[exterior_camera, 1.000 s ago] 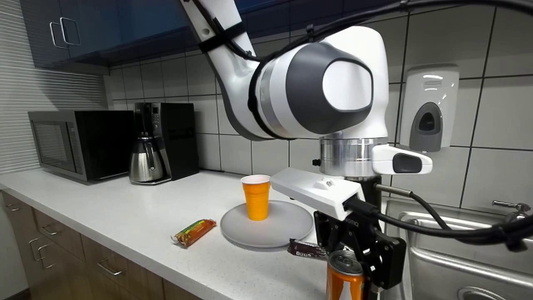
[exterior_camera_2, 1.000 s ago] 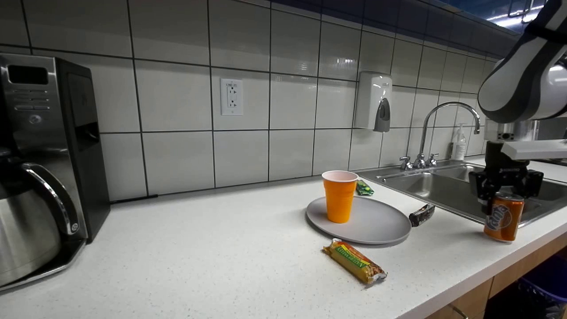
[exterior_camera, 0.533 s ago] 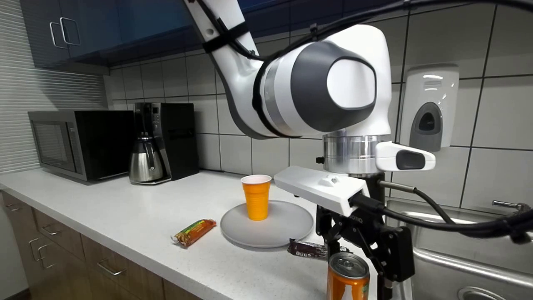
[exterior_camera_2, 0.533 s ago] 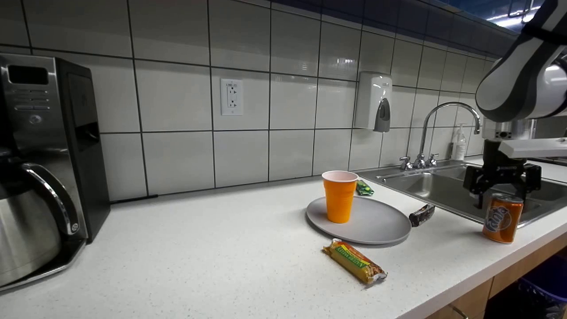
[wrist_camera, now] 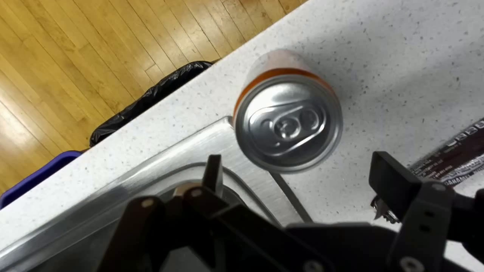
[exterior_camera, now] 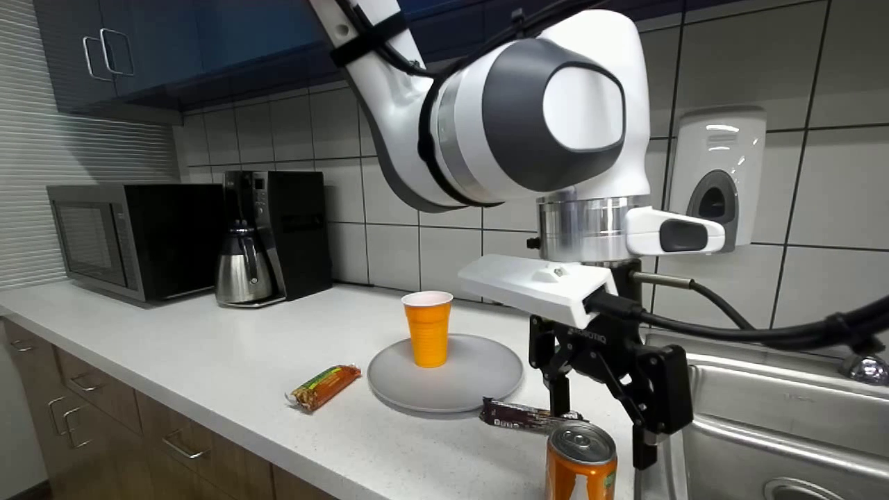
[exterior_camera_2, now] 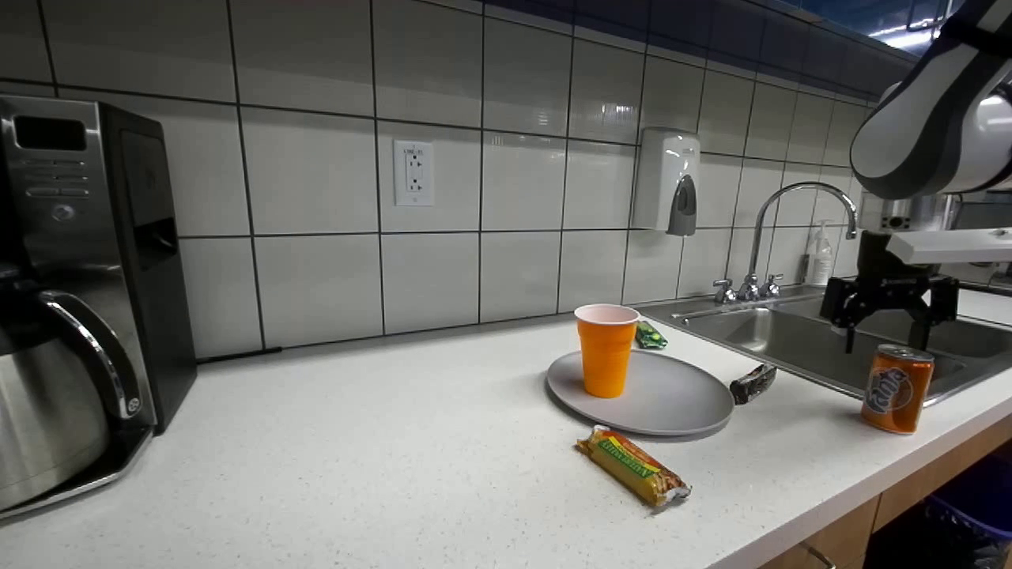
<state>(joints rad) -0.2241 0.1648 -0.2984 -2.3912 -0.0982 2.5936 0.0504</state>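
Blunt, matte black fingers (exterior_camera: 644,455) join black links (wrist_camera: 424,223) studded with round metal screw heads (wrist_camera: 412,263), and pale ROBOTIQ lettering (exterior_camera: 587,335) marks the black body (exterior_camera: 612,332) just above them. Farther above the fingers come a smooth white housing (exterior_camera: 531,281) fed by a thick black cable (exterior_camera: 764,338), a shiny silver collar (exterior_camera: 582,229) and a white lever-shaped piece (exterior_camera: 642,230) with a dark inset (exterior_camera: 680,236). Above these, the rounded white arm (exterior_camera: 399,114) carries a dark grey shell (exterior_camera: 514,132) around a white oval cap (exterior_camera: 583,107), crossed by black straps (exterior_camera: 369,39).

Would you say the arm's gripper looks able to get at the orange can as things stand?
Probably yes: the gripper hangs open close to the orange can, and in the wrist view nothing covers its lid.
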